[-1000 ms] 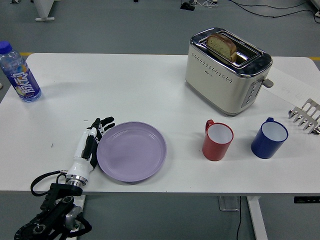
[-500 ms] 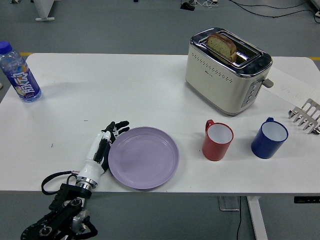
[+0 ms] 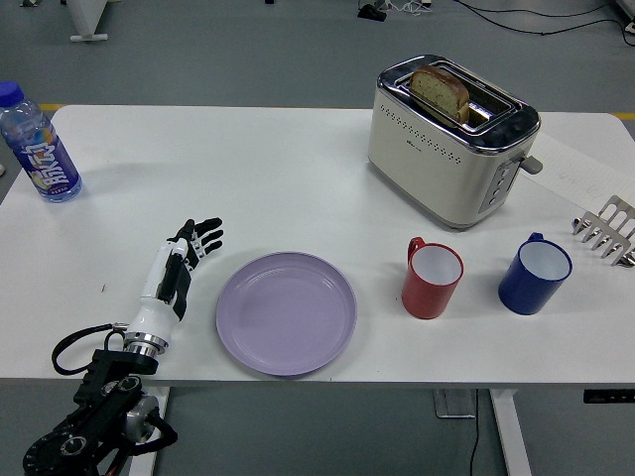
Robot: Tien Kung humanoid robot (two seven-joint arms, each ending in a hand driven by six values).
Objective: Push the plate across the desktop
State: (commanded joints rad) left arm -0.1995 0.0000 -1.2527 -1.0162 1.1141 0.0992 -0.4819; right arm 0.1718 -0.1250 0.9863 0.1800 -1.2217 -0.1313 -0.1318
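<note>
Since the frame half a second earlier, the left robot hand (image 3: 179,263) has drawn back to the left and no longer touches the purple plate (image 3: 286,312), which has kept its position; a strip of bare white bench (image 3: 248,169) now separates the two. Head view: the left robot hand lies low over the bench near the front edge, fingers (image 3: 201,236) extended and slightly spread, pointing away from the robot, holding nothing. The plate rests flat and empty on the bench near the front edge, left of centre. A red mug (image 3: 432,279) stands just to the right of the plate, apart from it, and a blue mug (image 3: 534,274) stands further right. A cream toaster (image 3: 451,139) with a slice of bread (image 3: 441,92) upright in one slot sits behind the mugs. A water bottle (image 3: 38,147) with a blue label stands at the far left corner. A metal rack (image 3: 607,230) shows at the right edge.
</note>
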